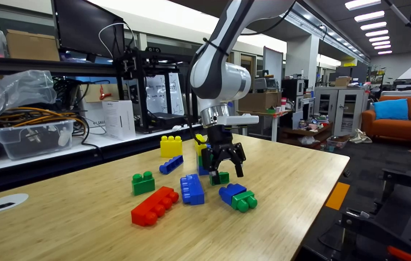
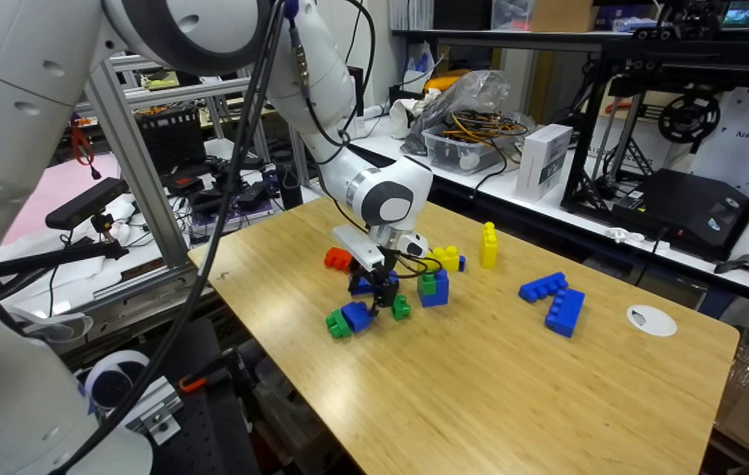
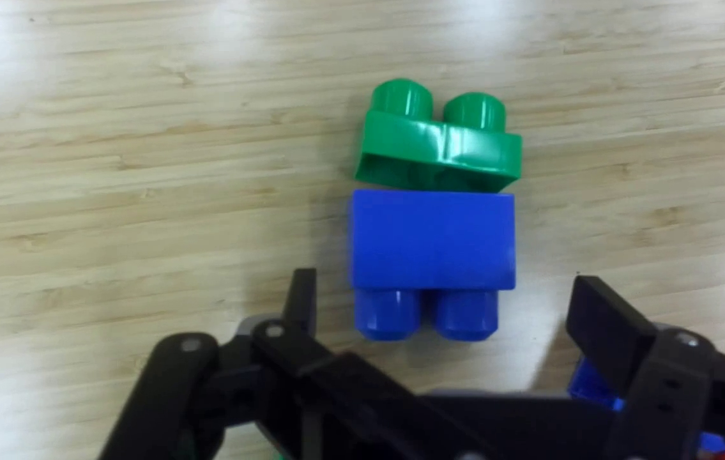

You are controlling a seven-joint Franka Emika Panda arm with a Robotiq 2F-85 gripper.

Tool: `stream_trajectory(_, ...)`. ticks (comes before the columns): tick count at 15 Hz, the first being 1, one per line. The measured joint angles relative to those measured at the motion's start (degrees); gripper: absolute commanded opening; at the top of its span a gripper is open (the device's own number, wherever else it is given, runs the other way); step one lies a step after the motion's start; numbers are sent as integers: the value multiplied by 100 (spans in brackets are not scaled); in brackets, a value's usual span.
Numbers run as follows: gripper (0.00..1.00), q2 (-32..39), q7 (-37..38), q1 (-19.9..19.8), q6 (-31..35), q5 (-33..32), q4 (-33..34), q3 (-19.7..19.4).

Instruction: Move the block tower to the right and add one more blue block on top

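Ceiling lights (image 1: 369, 16): overexposed
Table (image 3: 145, 255): brightly lit, white glare reflected
Blue block (image 3: 432, 239): soft shadow cast alongside
Gripper (image 3: 445, 280): slightly blurred in wrist view

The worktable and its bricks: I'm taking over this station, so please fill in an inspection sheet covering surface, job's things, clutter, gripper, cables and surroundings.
Surface: wood-grain tabletop with a round white disc.
Job's things: block tower upright, yellow over green and blue; small blue block on its side beside a green brick.
Clutter: red brick, wider blue brick, yellow brick.
Gripper: open, nothing held.
Cables: black cables along the arm; whether any touches the block tower, cannot tell.
Surroundings: 3D printer, clear bin, orange sofa; people, nothing seen.
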Motion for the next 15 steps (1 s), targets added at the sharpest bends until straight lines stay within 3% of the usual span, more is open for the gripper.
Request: stream_trajectory(15,100,482,0,9,-74,-3,449,-28)
